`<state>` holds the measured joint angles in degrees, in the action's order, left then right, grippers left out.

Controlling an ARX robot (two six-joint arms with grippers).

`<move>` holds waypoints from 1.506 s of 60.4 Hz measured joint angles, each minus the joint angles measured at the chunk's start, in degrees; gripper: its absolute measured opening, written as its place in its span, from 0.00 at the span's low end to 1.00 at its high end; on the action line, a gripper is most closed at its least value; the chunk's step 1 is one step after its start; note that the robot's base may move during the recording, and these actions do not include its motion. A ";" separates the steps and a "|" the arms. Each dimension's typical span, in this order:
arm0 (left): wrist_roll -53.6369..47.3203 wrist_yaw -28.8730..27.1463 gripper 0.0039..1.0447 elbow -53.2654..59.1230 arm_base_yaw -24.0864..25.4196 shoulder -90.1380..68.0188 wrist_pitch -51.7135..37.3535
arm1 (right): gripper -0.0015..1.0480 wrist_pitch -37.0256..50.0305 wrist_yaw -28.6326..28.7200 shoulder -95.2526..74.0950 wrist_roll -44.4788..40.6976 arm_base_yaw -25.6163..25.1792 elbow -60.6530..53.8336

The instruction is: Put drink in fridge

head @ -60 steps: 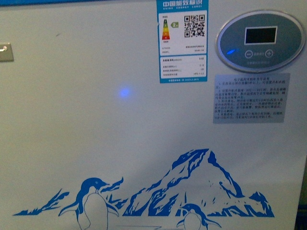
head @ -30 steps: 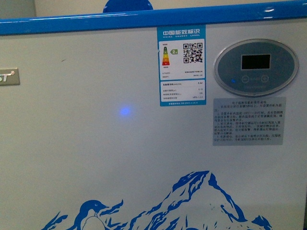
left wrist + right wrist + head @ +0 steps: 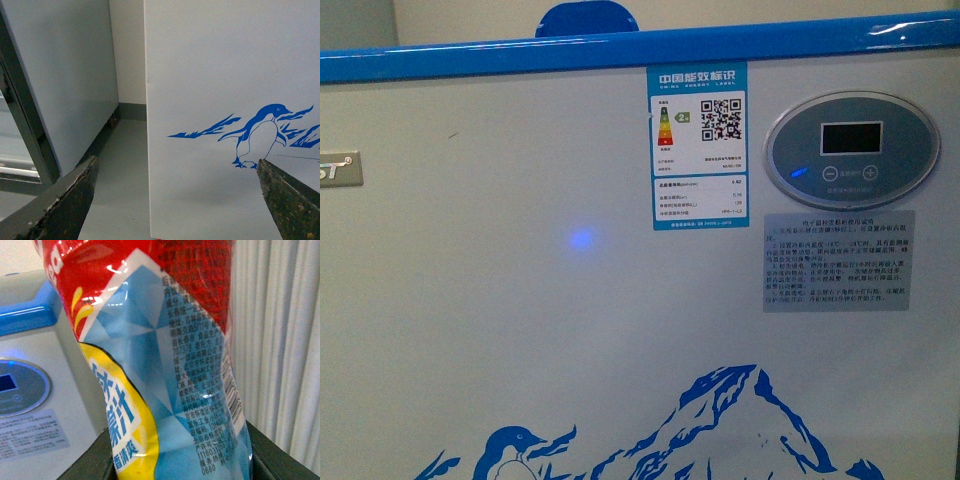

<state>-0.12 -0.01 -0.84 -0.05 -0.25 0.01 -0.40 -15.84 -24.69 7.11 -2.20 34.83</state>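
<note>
The fridge (image 3: 520,300) fills the front view: a white chest face with a blue top rim (image 3: 620,48), an oval grey control panel (image 3: 852,150) and a blue penguin-and-mountain graphic along the bottom. My right gripper (image 3: 180,462) is shut on the drink (image 3: 165,355), a bottle with a red top and a light blue and yellow label. The bottle stands upright close to the camera, beside the fridge's right end (image 3: 30,360). My left gripper (image 3: 176,161) is open and empty, low before the fridge's front left corner (image 3: 148,150), near the penguin (image 3: 260,135).
A grey upright cabinet (image 3: 60,75) stands to the fridge's left, with a strip of grey floor (image 3: 120,175) between them. White ribbed vertical slats (image 3: 280,340) rise to the drink's right. A blue rounded shape (image 3: 587,18) shows behind the rim. The lid is partly out of view.
The front view has risen along the fridge's face: the blue rim came into sight at the top, and the panel, labels and penguin graphic slid down.
</note>
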 joint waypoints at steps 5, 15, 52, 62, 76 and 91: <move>0.00 0.00 0.92 0.00 0.00 0.00 0.00 | 0.42 -0.48 2.29 0.00 0.74 -3.67 0.00; 0.00 0.00 0.92 0.00 0.00 0.00 0.00 | 0.42 -0.57 3.19 0.17 1.90 -5.49 -0.20; 0.02 0.00 0.92 0.00 0.00 0.00 0.02 | 0.42 -0.50 3.41 1.25 3.02 -0.96 -1.22; 0.00 0.00 0.92 0.00 0.00 0.02 0.02 | 0.42 -0.50 3.48 1.31 3.04 -0.94 -1.79; 0.02 0.00 0.92 0.00 0.00 0.02 0.00 | 0.42 -0.50 3.43 1.31 3.23 -0.94 -1.79; 0.00 0.02 0.92 0.00 0.00 0.02 0.00 | 0.42 -0.50 3.41 1.31 3.28 -0.94 -1.79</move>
<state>-0.12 0.01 -0.84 -0.05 -0.23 0.01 -0.91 -12.43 -23.38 10.39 -3.14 33.04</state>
